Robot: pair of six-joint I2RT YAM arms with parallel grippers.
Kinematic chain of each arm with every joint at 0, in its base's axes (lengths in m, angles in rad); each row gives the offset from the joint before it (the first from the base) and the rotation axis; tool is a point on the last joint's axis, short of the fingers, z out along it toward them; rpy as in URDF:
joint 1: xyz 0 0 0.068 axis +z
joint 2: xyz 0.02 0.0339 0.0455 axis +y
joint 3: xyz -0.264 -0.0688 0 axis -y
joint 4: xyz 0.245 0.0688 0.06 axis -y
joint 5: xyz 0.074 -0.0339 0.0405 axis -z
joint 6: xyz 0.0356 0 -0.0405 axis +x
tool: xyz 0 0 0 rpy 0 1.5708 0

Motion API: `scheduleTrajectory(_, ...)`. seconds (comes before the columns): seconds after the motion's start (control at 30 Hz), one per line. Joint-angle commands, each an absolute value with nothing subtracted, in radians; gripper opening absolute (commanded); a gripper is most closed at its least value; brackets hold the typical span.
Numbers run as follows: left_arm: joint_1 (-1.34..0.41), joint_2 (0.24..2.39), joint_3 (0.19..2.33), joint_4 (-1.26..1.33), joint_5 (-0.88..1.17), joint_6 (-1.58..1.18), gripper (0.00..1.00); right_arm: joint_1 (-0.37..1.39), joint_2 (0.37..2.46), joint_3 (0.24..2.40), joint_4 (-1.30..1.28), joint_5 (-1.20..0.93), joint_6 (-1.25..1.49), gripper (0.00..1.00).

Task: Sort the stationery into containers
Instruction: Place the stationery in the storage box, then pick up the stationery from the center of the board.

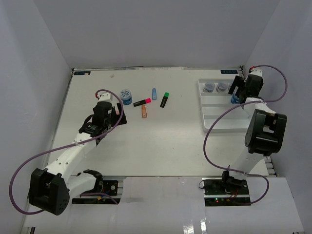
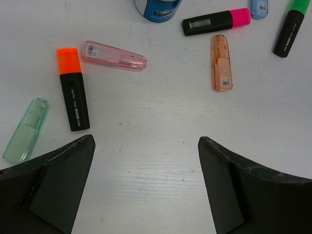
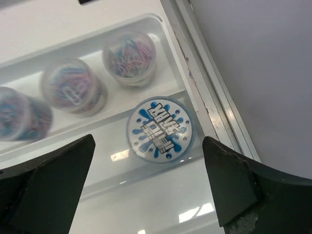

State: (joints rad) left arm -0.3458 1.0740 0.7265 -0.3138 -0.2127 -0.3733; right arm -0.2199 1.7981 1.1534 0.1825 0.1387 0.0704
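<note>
Right gripper (image 3: 147,141), jaws spread wide, over blue-patterned round jar (image 3: 160,131) apparently resting in far-right white plastic tray (image 1: 201,105); left gripper (image 2: 145,140) likewise parted.

1. The white table (image 1: 170,141) carries a white tray (image 1: 217,117) at its far right.
2. Left of centre stands a blue-patterned jar (image 1: 126,96).
3. Near it lie a pink-capped highlighter (image 1: 142,102), a green-capped highlighter (image 1: 165,100), a pastel orange highlighter (image 1: 144,111) and a pastel blue highlighter (image 1: 154,93).

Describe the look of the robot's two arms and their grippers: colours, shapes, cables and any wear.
The left arm and the right arm have white links joined by bulky black joint housings. A thin purple cable loops out beside each. The left gripper and right gripper have matte black, wedge-shaped fingers, slightly scuffed at the edges.
</note>
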Motion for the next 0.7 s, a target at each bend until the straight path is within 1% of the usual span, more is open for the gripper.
scheduleTrajectory(0.0,-0.341,1.091,0.761,-0.319,-0.201,-0.419,0.98,-0.204,1.61,1.114,0.183,0.091,0.127,0.97)
scheduleTrajectory(0.03,-0.341,1.109,0.784,-0.322,-0.195,-0.44,0.98,-0.189,1.58,1.092,0.172,0.083,0.129,0.95)
scheduleTrajectory(0.13,-0.327,1.175,0.834,-0.351,-0.199,-0.483,0.98,-0.147,1.465,1.05,0.123,0.058,0.123,0.94)
scheduleTrajectory(0.23,-0.307,1.268,0.949,-0.39,-0.183,-0.509,0.98,-0.117,1.329,0.935,0.167,-0.058,0.12,0.94)
scheduleTrajectory(0.3,-0.296,1.317,0.994,-0.387,-0.184,-0.509,0.98,-0.106,1.229,0.882,0.186,-0.098,0.129,0.93)
scheduleTrajectory(0.43,-0.287,1.459,1.132,-0.385,-0.192,-0.482,0.98,-0.086,1.076,0.769,0.225,-0.254,0.17,0.9)
scheduleTrajectory(0.47,-0.285,1.512,1.159,-0.384,-0.198,-0.471,0.98,-0.083,1.018,0.718,0.257,-0.273,0.184,0.9)
scheduleTrajectory(0.53,-0.287,1.569,1.242,-0.382,-0.221,-0.456,0.98,-0.072,0.965,0.672,0.285,-0.313,0.225,0.9)
scheduleTrajectory(0.67,-0.285,1.731,1.367,-0.402,-0.252,-0.422,0.98,-0.026,0.859,0.614,0.255,-0.304,0.222,0.9)
